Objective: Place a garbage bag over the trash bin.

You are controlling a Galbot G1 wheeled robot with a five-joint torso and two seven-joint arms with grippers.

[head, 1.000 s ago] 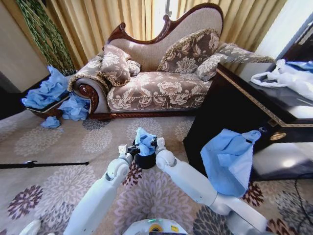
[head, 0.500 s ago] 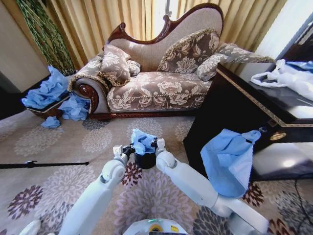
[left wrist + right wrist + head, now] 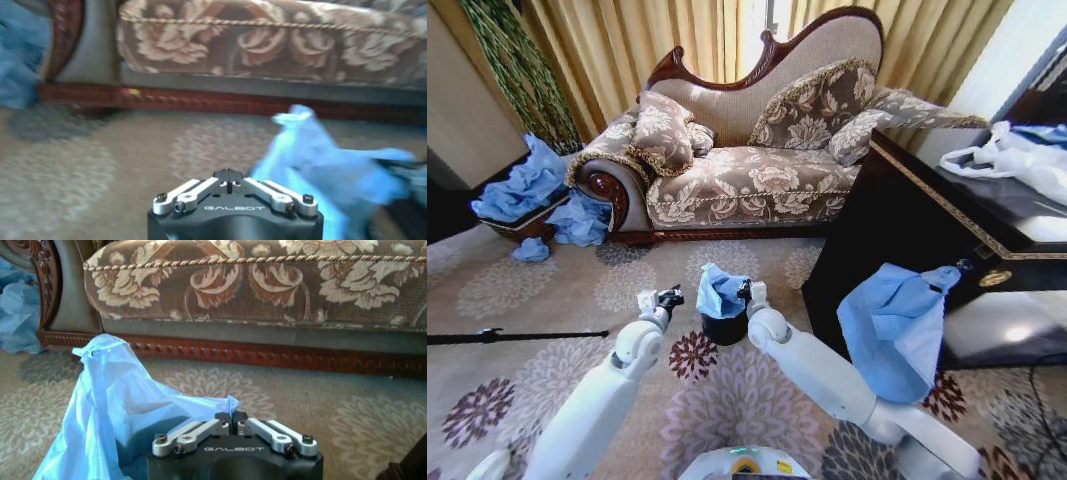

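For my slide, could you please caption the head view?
Right gripper pinches the light blue translucent garbage bag bunched atop the small black trash bin; left gripper shut beside it.

A patterned carpet (image 3: pixel 547 300) covers the floor, and the black bin (image 3: pixel 724 327) is stood on it with the blue bag (image 3: pixel 718 292) bunched on its top. Farther back, a sofa (image 3: pixel 747 170) is set on the carpet, with a heap of blue plastic (image 3: pixel 579 220) and a small blue scrap (image 3: pixel 531 250) lying beside its left end. A dark cabinet (image 3: pixel 897 240) is stood on the carpet to the right of the bin, and a black rod (image 3: pixel 517 336) lies flat on the left.
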